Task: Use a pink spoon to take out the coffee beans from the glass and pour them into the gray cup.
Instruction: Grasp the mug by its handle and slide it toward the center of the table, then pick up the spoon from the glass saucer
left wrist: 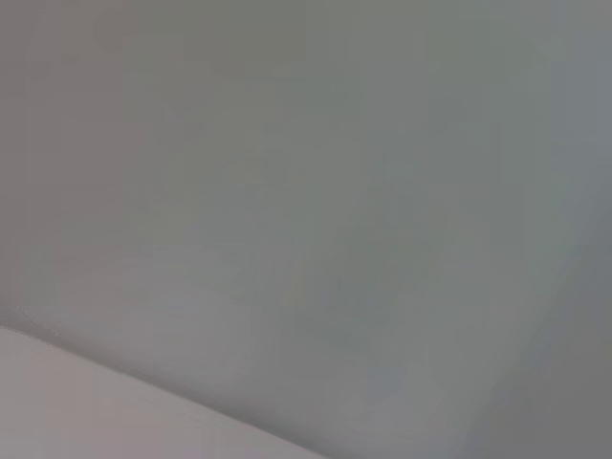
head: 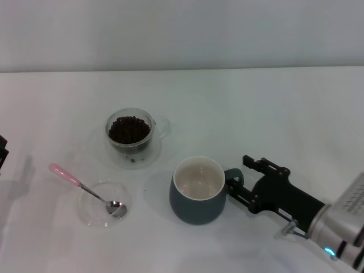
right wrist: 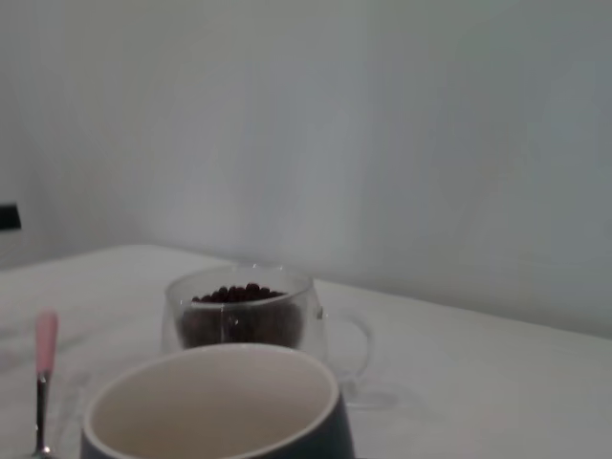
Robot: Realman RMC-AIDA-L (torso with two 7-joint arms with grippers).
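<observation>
The pink spoon (head: 85, 189) lies with its metal bowl in a flat clear dish (head: 94, 219) and its pink handle pointing away to the left; it also shows in the right wrist view (right wrist: 44, 363). The glass (head: 145, 139) on its clear saucer holds the coffee beans (head: 129, 129) (right wrist: 234, 294). The gray cup (head: 197, 207) (right wrist: 215, 406) stands empty in front of it, handle to the right. My right gripper (head: 239, 176) is open with its jaws on either side of the cup's handle. Only a dark part of my left gripper (head: 3, 152) shows at the table's left edge.
The white table (head: 273, 114) stretches back to a pale wall. The glass's handle (head: 165, 128) points right. The left wrist view shows only wall and a strip of table.
</observation>
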